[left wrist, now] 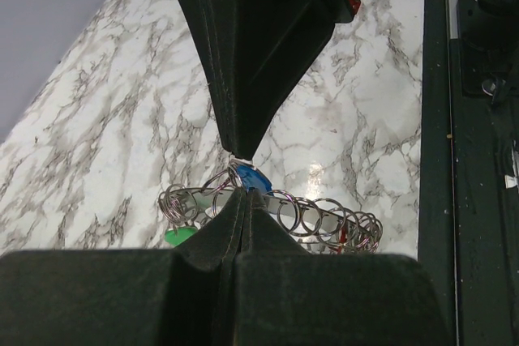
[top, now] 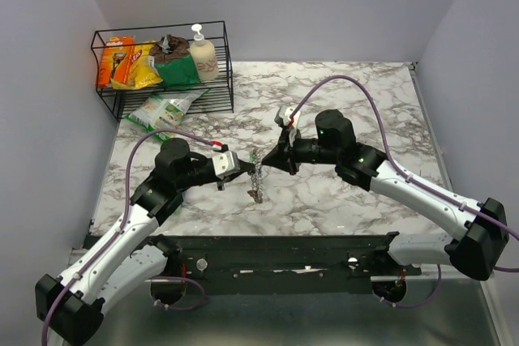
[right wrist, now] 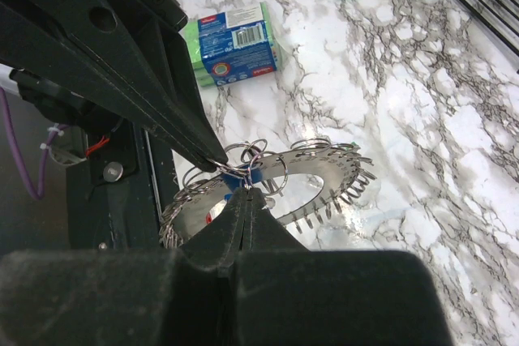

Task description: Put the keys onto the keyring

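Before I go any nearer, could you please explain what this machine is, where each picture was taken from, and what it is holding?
These are two robot arms bolted at a marble table's near edge, each ending in a two-finger gripper. The wide picture looks down from above and behind; the other two come from wrist cameras, each showing its own fingers at the bottom. The left gripper and right gripper meet mid-table, both shut on the keyring, a toothed metal ring with small keys, including a blue-headed key. At the back are a wire basket and a packet.
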Motion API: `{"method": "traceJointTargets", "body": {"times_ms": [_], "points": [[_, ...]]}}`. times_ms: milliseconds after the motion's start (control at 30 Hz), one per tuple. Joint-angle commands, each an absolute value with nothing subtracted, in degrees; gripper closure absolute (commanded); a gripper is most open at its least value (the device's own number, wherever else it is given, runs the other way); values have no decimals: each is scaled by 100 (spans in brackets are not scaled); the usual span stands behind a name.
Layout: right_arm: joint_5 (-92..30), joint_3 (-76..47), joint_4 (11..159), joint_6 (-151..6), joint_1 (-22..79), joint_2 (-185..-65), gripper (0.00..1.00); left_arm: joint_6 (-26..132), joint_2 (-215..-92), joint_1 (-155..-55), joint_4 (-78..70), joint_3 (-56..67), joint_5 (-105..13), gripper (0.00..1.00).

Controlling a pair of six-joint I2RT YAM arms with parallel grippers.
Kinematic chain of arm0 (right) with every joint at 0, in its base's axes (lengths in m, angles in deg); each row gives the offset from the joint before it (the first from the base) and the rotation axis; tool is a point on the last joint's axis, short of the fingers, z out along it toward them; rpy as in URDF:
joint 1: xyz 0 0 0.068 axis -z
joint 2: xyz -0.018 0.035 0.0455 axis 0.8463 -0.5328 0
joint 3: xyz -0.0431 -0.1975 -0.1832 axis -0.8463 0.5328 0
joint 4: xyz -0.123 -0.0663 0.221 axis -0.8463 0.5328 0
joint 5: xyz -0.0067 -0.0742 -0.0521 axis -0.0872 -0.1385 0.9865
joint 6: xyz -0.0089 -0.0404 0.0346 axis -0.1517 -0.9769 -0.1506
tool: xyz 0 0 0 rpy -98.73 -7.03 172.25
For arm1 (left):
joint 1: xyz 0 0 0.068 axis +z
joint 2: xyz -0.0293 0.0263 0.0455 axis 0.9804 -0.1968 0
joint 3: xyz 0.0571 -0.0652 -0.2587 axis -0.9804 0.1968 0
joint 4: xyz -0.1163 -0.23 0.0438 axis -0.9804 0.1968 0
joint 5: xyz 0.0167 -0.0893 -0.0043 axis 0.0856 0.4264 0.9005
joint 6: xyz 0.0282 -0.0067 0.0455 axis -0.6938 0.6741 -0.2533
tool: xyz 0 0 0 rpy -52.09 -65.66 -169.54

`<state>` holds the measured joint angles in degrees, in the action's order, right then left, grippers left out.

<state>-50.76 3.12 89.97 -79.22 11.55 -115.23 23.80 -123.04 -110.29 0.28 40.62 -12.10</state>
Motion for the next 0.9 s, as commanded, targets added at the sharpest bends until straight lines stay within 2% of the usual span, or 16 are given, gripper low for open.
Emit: {"method": "traceJointTargets", "body": {"times_ms": [0, 333, 500, 567, 633, 667, 733, 767, 867], "points": [[-5094, 322, 8839, -7934, 1131, -11627, 99, 2517, -12129, -11055, -457, 4146, -842, 100], [-5481, 348, 8839, -7934, 1131, -11645, 99, 2755, -12023, -11064, -906, 4269, -701, 100], [-5245, 523, 8804, -7961, 1122, -11295, 77, 2684, -11988, -11064, -827, 4261, -727, 100], [-5025, 585, 8795, -7987, 1123, -11136, 58, 2658, -11971, -11064, -809, 4252, -754, 100], [-4902, 699, 8795, -8066, 1131, -10890, 49, 2632, -11962, -11055, -774, 4252, -745, 100], [-4797, 735, 8786, -8092, 1131, -10802, 40, 2614, -11962, -11055, -765, 4243, -745, 100], [-4734, 831, 8742, -8171, 1131, -10548, 32, 2605, -11971, -11064, -739, 4226, -728, 100], [-4717, 866, 8742, -8198, 1131, -10485, 24, 2605, -11971, -11064, -739, 4217, -693, 100], [-4908, 1042, 8611, -8452, 1131, -10152, 16, 2517, -11953, -11064, -669, 4164, -518, 100]]}}
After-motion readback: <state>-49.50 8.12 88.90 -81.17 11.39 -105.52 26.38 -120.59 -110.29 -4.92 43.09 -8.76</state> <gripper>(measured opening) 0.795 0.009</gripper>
